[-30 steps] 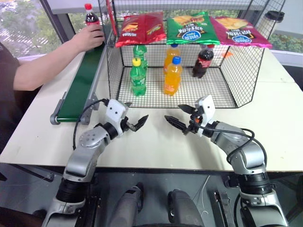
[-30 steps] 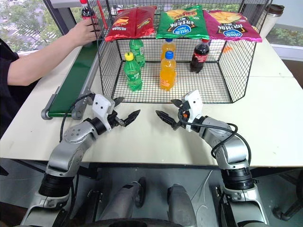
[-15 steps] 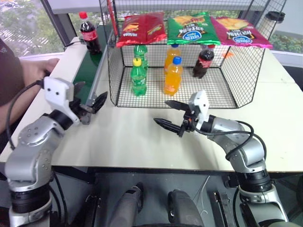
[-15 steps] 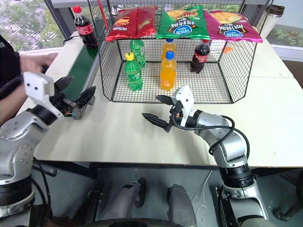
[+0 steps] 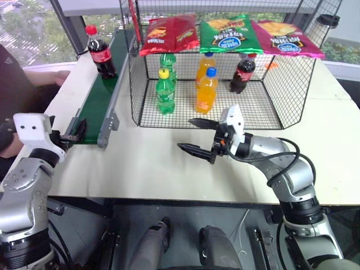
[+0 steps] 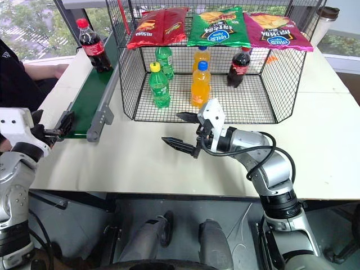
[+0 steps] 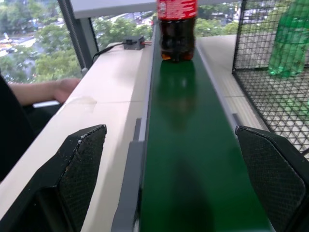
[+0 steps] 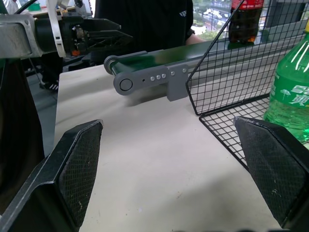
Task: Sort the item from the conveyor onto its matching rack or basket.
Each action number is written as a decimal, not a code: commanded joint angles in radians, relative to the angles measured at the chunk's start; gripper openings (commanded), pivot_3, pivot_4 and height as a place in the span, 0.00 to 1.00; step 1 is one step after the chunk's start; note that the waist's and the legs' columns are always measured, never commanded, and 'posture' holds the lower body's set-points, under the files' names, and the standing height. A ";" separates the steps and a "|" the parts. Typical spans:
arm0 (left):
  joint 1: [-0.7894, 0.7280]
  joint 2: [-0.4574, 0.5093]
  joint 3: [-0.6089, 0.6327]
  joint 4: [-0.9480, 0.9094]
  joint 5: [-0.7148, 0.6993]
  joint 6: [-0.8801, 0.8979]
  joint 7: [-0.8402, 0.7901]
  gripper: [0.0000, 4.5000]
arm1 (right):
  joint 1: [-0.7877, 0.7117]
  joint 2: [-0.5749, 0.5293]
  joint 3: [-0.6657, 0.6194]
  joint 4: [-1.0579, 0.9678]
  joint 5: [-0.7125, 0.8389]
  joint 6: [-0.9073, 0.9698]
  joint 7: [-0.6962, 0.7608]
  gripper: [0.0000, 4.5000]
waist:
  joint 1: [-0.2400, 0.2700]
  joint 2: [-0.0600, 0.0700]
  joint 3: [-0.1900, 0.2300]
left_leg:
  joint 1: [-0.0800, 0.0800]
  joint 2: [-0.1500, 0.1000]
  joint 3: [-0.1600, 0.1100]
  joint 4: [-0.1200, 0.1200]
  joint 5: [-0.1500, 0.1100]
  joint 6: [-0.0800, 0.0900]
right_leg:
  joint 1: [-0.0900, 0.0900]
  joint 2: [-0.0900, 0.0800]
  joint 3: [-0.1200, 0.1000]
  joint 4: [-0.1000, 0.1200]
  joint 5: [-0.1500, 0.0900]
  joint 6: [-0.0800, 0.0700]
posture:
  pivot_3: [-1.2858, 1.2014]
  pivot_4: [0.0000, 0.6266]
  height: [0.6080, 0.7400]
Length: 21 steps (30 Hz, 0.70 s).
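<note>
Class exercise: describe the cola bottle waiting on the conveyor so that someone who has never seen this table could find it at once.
Find the long dark-green conveyor beside the black wire basket. At its far end, by the window, one small cola bottle stands upright on the belt. Its twin stands inside the basket, among green and orange bottles.

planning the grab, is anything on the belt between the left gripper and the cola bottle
Nothing visible. The left gripper sits open at the near end of the conveyor, and the belt runs bare up to the cola bottle standing at the far end. The person's hand rests on the table beside it, off the belt.
</note>
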 commanded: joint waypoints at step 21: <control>-0.080 -0.088 -0.101 0.085 0.033 -0.070 0.076 1.00 | -0.012 0.005 -0.011 -0.003 -0.027 -0.044 -0.030 1.00 | -0.001 0.000 0.000 | 0.000 0.000 0.000 0.000 0.000 0.000 | 0.001 0.000 0.000 0.000 0.000 0.000 | 0.52 0.24 0.98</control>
